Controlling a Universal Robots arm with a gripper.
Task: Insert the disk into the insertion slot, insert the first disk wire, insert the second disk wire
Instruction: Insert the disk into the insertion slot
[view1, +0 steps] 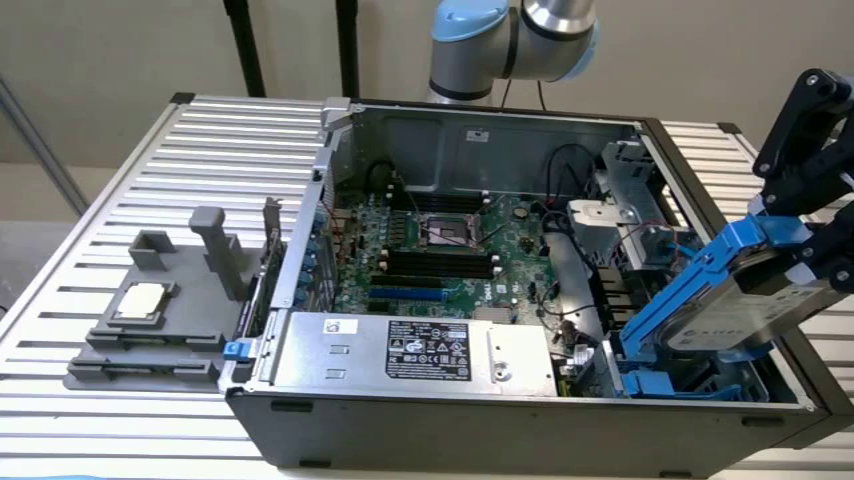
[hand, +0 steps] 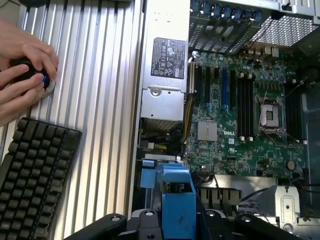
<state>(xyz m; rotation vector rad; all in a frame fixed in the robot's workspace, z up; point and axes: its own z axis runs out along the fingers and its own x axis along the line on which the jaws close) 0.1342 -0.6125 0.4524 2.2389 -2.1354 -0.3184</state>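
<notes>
Slatted worktop (view1: 160, 150) carries an open computer case (view1: 534, 430); over its insertion slot (view1: 674, 385) we see the fingers (view1: 825, 268) clamping the tilted disk (view1: 727, 310).

Exterior oblique overhead, wrist close, motherboard (view1: 447, 250) shared

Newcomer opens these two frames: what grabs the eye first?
The black gripper clamping a silver-grey hard drive in a bright blue plastic carrier, tilted over the open grey computer case at the exterior view's right. Then the green motherboard mid-case, and a person's hands near a black keyboard.
</notes>
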